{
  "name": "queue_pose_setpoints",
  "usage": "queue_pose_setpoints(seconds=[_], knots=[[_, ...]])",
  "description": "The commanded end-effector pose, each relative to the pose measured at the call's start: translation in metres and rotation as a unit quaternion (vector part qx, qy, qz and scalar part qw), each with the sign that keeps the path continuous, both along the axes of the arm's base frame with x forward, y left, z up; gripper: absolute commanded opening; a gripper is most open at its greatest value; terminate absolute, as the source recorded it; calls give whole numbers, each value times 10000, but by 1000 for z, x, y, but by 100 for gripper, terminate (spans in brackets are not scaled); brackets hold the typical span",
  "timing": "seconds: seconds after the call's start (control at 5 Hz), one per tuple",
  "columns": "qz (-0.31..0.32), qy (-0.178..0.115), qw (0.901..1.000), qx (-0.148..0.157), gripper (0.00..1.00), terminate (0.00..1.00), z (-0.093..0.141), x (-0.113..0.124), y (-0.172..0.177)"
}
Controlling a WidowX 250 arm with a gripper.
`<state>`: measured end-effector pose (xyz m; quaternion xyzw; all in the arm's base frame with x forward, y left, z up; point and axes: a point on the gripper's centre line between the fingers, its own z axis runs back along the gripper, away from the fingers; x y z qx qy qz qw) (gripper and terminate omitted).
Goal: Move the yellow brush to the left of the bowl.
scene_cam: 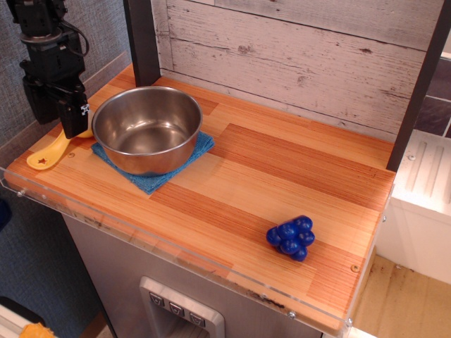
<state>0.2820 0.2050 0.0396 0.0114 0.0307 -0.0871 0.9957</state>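
Observation:
The yellow brush [49, 153] lies on the wooden table to the left of the bowl [147, 128], its rounded end with the star hole pointing to the front left edge. Its bristle end is hidden behind my gripper [59, 118]. The gripper stands just above that end with its black fingers [73, 120] spread apart, open. The steel bowl is empty and sits on a blue cloth [151, 177].
A blue knobbly ball cluster [291, 237] sits near the front right of the table [282, 176]. A dark post [142, 39] stands behind the bowl, in front of a white plank wall. A clear plastic lip [42, 201] runs along the table's left and front edges.

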Motion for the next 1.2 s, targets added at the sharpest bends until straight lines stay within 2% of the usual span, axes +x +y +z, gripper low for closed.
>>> queue_pose_setpoints(seconds=[0.0,0.2,0.4,0.6,0.8,1.0], knots=[[-41,-726,9963,448,100,0,85,-5,-27],[281,-1152,9920,426,100,0,119,-22,-72],[633,-1247,9901,115,100,0,121,-24,-115],[676,-1126,9913,-58,100,0,111,-20,-146],[509,-951,9941,-149,100,0,98,-21,-158],[509,-951,9941,-149,100,0,98,-21,-158]])
